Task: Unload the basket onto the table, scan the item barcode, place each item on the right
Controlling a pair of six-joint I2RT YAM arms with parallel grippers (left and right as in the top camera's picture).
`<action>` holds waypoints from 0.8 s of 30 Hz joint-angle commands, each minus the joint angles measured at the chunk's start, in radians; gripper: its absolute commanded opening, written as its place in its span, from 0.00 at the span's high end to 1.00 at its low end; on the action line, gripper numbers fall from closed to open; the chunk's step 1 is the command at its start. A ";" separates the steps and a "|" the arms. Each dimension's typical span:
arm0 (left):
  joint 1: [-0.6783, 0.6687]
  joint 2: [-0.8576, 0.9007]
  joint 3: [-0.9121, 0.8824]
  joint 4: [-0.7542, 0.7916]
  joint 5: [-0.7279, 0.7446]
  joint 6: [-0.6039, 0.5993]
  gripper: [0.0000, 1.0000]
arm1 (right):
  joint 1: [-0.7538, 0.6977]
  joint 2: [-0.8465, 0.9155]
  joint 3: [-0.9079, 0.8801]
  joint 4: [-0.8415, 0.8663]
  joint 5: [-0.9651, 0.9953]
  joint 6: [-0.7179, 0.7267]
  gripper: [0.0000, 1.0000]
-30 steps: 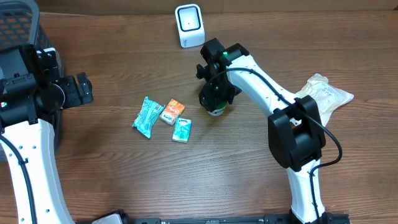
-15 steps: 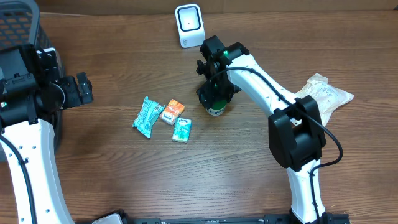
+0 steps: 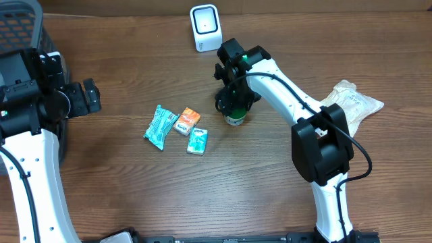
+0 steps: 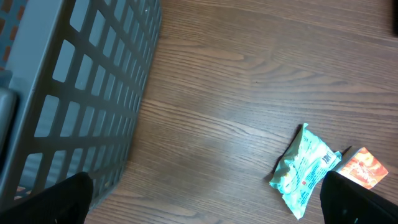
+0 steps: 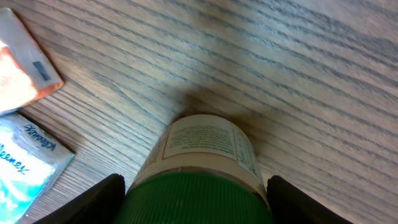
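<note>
A jar with a green lid [image 5: 198, 198] and a pale printed label [image 5: 205, 142] stands upright on the wooden table, right of the small packets; from overhead part of its lid and label shows under the arm. My right gripper [image 5: 196, 200] reaches down over it, one finger against each side of the lid. The white barcode scanner [image 3: 204, 27] stands at the back edge, apart from the jar. At the far left my left gripper [image 4: 205, 202] hangs open over bare wood beside the basket, holding nothing.
A teal packet [image 3: 160, 126], an orange packet [image 3: 187, 120] and a tissue pack [image 3: 198, 141] lie left of the jar. A grey mesh basket [image 3: 20, 34] fills the back left corner. A crumpled plastic bag [image 3: 354, 101] lies at the right.
My right gripper has shifted slightly over the jar and its fingers have drawn in against the lid. The left arm has not moved.
</note>
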 commanded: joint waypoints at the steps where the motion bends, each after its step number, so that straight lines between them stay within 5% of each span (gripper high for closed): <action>1: -0.006 0.003 0.006 0.003 0.009 0.011 0.00 | -0.006 0.001 0.032 -0.008 0.037 0.007 0.27; 13: -0.006 0.003 0.006 0.003 0.009 0.011 0.00 | -0.010 0.001 0.040 -0.049 0.037 0.139 0.40; 19: -0.006 0.003 0.006 0.003 0.009 0.011 0.01 | -0.010 -0.001 0.041 -0.069 0.049 0.137 0.20; 24: -0.006 0.003 0.006 0.003 0.009 0.011 0.00 | -0.010 -0.001 0.041 -0.071 0.069 0.137 0.18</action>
